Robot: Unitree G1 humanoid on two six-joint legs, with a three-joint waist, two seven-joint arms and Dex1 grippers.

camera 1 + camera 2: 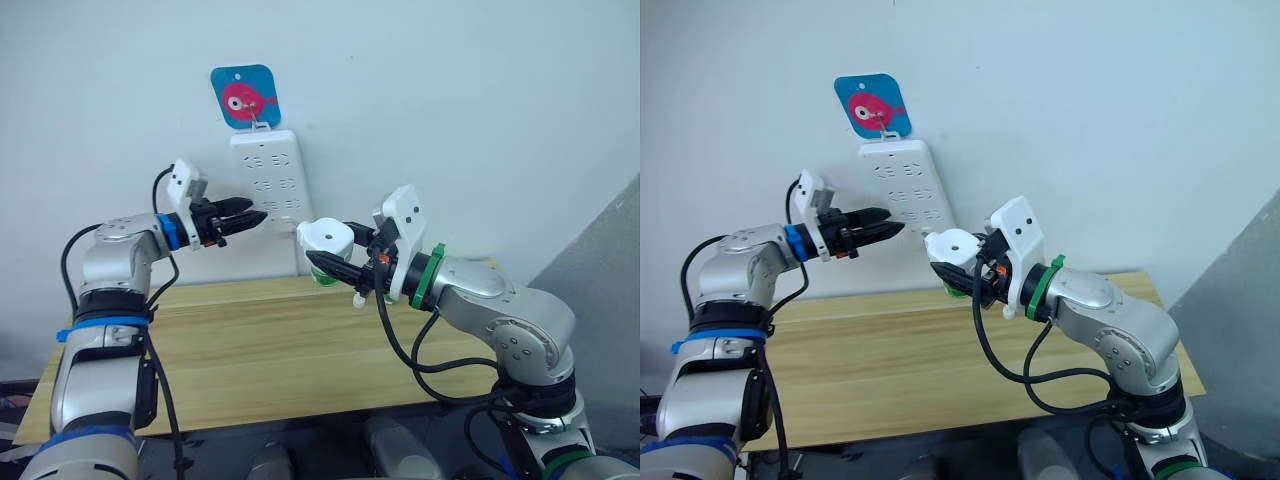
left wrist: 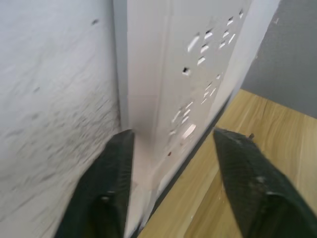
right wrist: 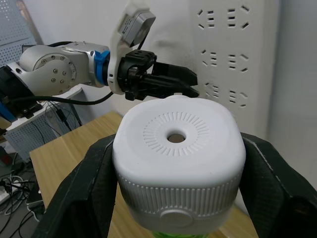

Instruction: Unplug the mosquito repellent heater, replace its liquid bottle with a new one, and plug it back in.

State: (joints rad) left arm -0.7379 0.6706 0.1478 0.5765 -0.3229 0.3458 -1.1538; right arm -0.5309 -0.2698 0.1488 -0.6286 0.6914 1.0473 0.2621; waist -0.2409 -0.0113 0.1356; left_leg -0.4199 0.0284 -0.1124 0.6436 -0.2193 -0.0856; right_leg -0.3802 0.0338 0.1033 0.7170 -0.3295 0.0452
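a: where's the heater (image 3: 178,161) relative to the power strip (image 1: 270,195)?

b: off the strip, in the air just in front of its lower part and above the back edge of the table (image 1: 260,350). the right gripper (image 1: 325,266) has it clamped, one black finger on each side of the white body. a bit of green shows under the body.

a: so the prongs aren't in a socket?

b: i can't see the prongs. the heater's domed face with the small centre hole points up toward the right wrist camera.

a: and the left gripper (image 1: 880,228)?

b: it's at the strip's left edge, level with its lowest row of sockets. its fingers (image 2: 106,193) are apart, holding nothing, with the strip's edge showing between them. whether they touch the strip, i can't tell.

a: anything else near the strip?

b: a blue tag with a pink fish (image 1: 246,97) on the wall, right above the strip's top. the strip itself hangs against the wall from the tag's hook, its foot clear above the table's back edge.
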